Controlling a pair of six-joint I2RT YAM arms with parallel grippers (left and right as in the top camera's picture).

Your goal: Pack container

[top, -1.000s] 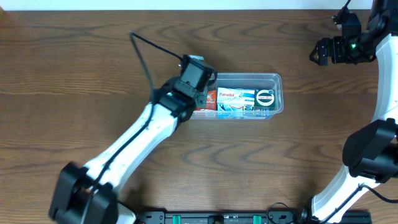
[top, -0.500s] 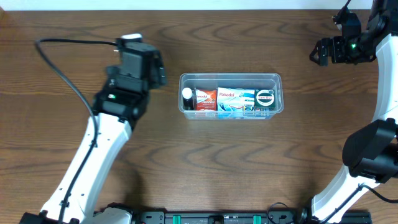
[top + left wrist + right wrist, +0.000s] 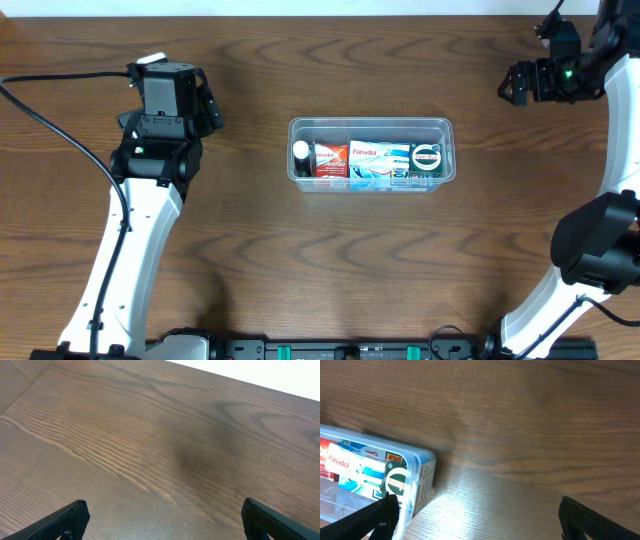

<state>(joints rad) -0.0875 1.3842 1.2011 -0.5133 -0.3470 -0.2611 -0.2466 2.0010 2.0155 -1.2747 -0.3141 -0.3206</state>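
The clear container [image 3: 370, 122] sits at the table's middle, holding a small white-capped bottle [image 3: 301, 155], a red box [image 3: 331, 160], a white and blue Panadol box [image 3: 380, 160] and a green box with a round white label [image 3: 428, 157]. My left gripper [image 3: 170, 95] hovers well left of it, open and empty; its wrist view shows only bare wood between the fingers [image 3: 165, 507]. My right gripper [image 3: 520, 82] hangs open at the far right, above and right of the tub. Its wrist view catches the container's right end [image 3: 422, 467] with the green box beside its left fingertip [image 3: 479, 505].
Dark wood table [image 3: 330, 260] all around. A black cable [image 3: 60, 120] trails from the left wrist towards the left edge. The table's far edge and a white wall [image 3: 280, 375] lie beyond the left gripper.
My left gripper has drawn back from the container's left end and swung far left, its jaws opening wide. The right arm has not moved.
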